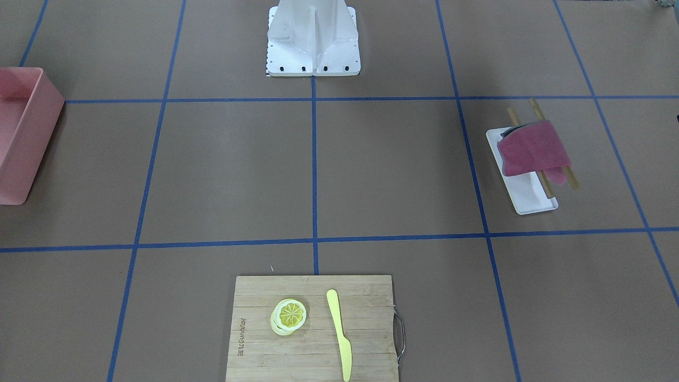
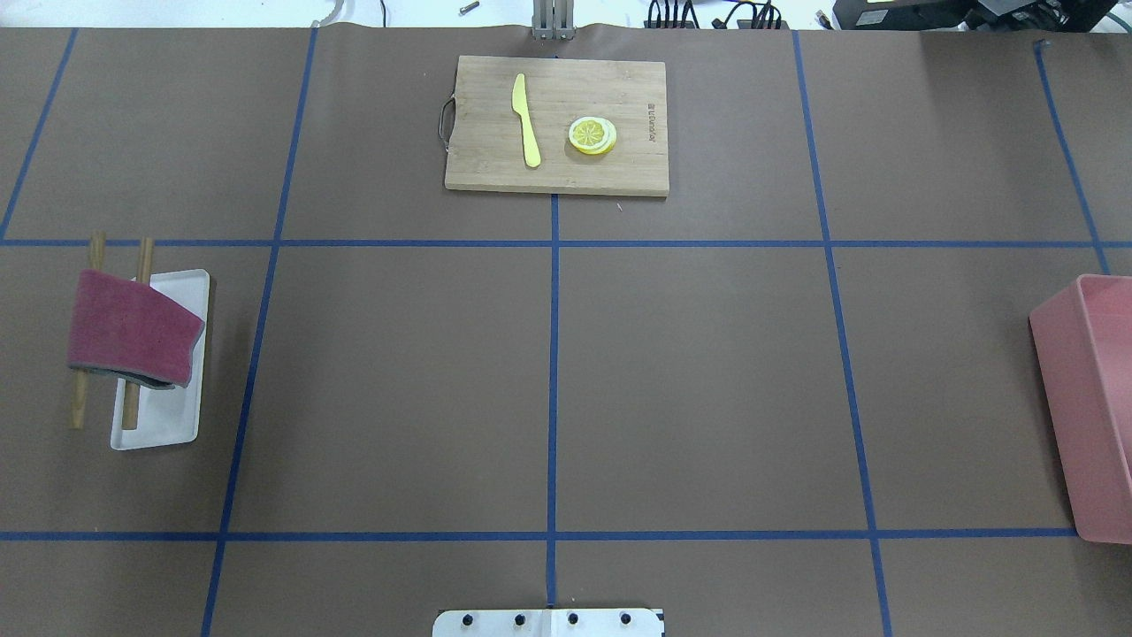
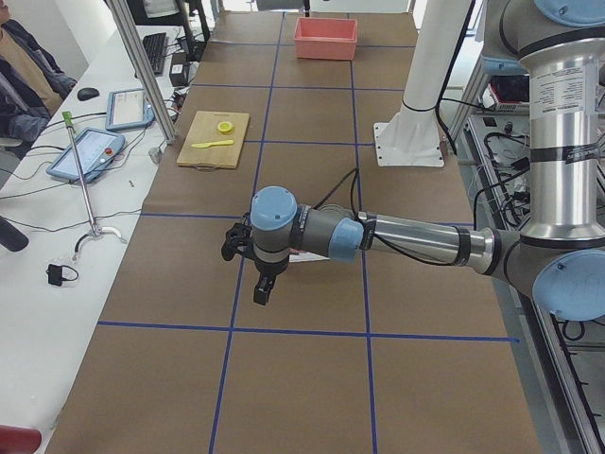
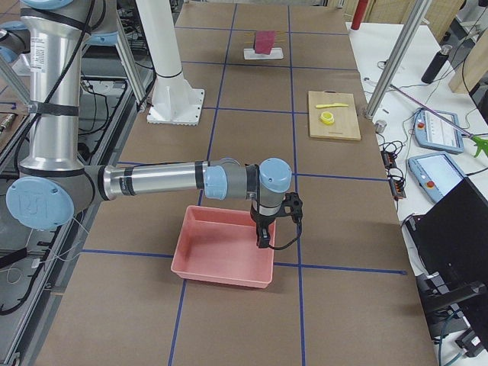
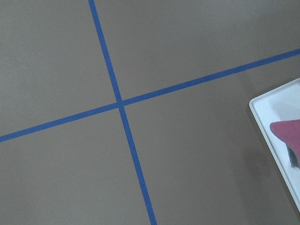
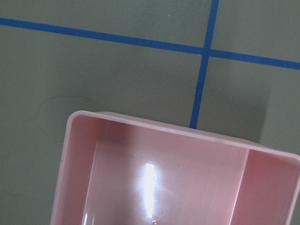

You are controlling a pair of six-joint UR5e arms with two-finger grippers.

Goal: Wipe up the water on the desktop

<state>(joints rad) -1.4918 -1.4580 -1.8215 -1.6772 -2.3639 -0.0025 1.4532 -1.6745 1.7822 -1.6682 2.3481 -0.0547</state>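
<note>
The tabletop (image 2: 707,380) is one broad, matte brown sheet that fills the whole work area. Thin blue tape lines (image 2: 554,354) cross it in a grid of large rectangles. The right wrist view shows a faint, thin curved mark (image 6: 51,101) on the brown surface; what it is cannot be told. The robot's white base (image 1: 313,42) is bolted at the near edge, on the centre line. Beyond the far edge runs a white bench (image 3: 47,246) with tablets (image 3: 85,153), and a seated person (image 3: 24,80) shows at its end.

At the far middle lies a bamboo cutting board (image 2: 478,168). On it are a yellow knife (image 2: 527,124) and, just beside that, a small stack of lemon slices (image 2: 592,135). On the robot's left a white tray (image 2: 168,420) lies flat, with two wooden rods (image 2: 80,402) along it. A dark red cloth (image 2: 133,332) is draped over the rods. At the right edge stands a pink bin (image 2: 1092,398).

The left arm stretches out low, and the left tool (image 3: 262,295) hangs above the tabletop near the tray, whose corner shows in the left wrist view. The right tool (image 4: 263,240) hangs over the pink bin. Both show only in the side views, so I cannot tell whether their fingers are apart or together.
</note>
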